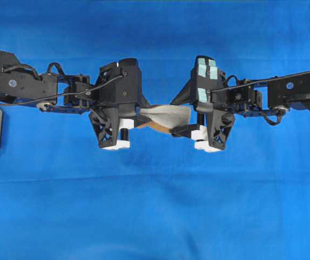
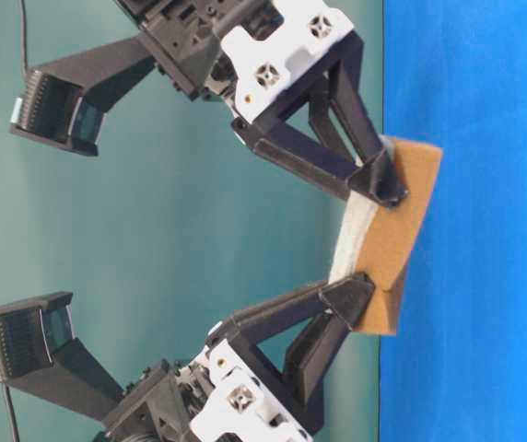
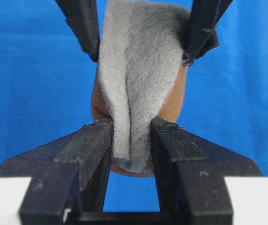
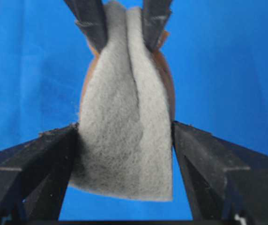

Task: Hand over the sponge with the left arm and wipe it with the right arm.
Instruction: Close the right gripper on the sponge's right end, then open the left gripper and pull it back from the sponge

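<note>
The left gripper (image 3: 130,140) has its fingers squeezed hard onto one end of the sponge (image 3: 138,79), so the grey pad folds into a crease between them. At the other end, the right gripper (image 4: 124,136) has a finger against each side edge of the sponge (image 4: 124,140), which looks barely squashed there; I cannot tell how firmly it grips.

From overhead, the sponge (image 1: 166,116) spans the gap between the two, the left gripper (image 1: 139,115) at its 9 o'clock end and the right gripper (image 1: 190,122) at its 3 o'clock end, grey face up and orange underside peeking out at 6 o'clock.

The left arm (image 1: 36,86) reaches in from 9 o'clock, the right arm (image 1: 285,95), with teal patches, from 3 o'clock. The blue cloth (image 1: 155,206) lies underneath.
</note>
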Action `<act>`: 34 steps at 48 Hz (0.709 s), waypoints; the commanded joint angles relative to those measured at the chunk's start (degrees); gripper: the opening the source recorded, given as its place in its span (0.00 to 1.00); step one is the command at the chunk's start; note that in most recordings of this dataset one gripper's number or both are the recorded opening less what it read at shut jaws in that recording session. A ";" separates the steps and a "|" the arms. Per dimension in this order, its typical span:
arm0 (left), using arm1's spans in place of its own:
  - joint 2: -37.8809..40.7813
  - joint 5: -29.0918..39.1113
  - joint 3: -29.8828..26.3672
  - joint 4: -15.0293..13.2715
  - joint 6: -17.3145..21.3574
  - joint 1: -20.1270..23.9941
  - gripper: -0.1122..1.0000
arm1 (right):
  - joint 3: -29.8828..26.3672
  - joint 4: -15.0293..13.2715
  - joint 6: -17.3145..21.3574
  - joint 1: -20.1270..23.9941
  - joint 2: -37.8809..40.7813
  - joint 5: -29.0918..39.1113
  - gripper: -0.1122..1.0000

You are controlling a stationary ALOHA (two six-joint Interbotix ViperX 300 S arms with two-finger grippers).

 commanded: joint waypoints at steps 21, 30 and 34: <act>-1.58 -3.52 -0.26 0.18 2.64 -1.23 0.27 | -1.32 -0.53 -0.97 -0.09 -0.62 0.53 0.44; -1.58 -4.22 -0.18 0.18 4.75 -1.49 0.26 | -1.23 -0.62 -0.97 -0.09 -0.62 0.53 0.30; -1.58 -4.22 -0.18 0.18 4.13 -1.49 0.26 | -1.14 -0.70 -0.97 -0.09 -0.79 0.53 0.30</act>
